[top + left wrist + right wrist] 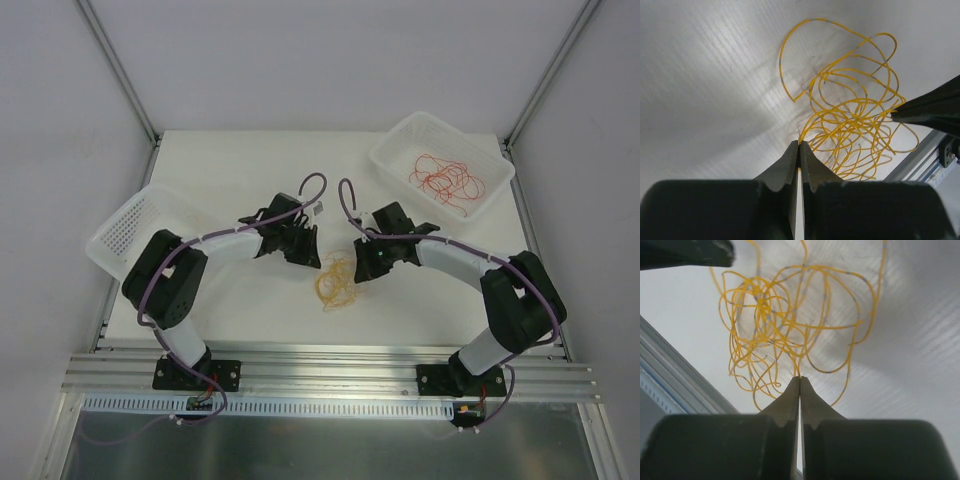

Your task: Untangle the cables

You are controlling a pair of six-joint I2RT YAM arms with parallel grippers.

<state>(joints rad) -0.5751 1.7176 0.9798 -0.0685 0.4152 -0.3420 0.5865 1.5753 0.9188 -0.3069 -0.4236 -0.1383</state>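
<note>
Table [230, 170]: white, matt, faintly ribbed sheet. The yellow cables [337, 285] at the table's middle: thin, smooth, slightly glossy, with grey patches. Left pincer [799, 150] and right pincer [800, 385]: matt black plastic. Rail [330, 370] along the table's near edge: grooved bare metal, dull sheen.

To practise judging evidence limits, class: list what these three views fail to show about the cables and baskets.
1. Top view: yellow cables too small to count strands.
2. Top view: red cables too fine to separate.
3. Top view: left basket partly covered by the left arm.
4. Left wrist view: tangle's near part, behind the left end effector.
5. Right wrist view: upper loops, cut off by the top edge.
</note>
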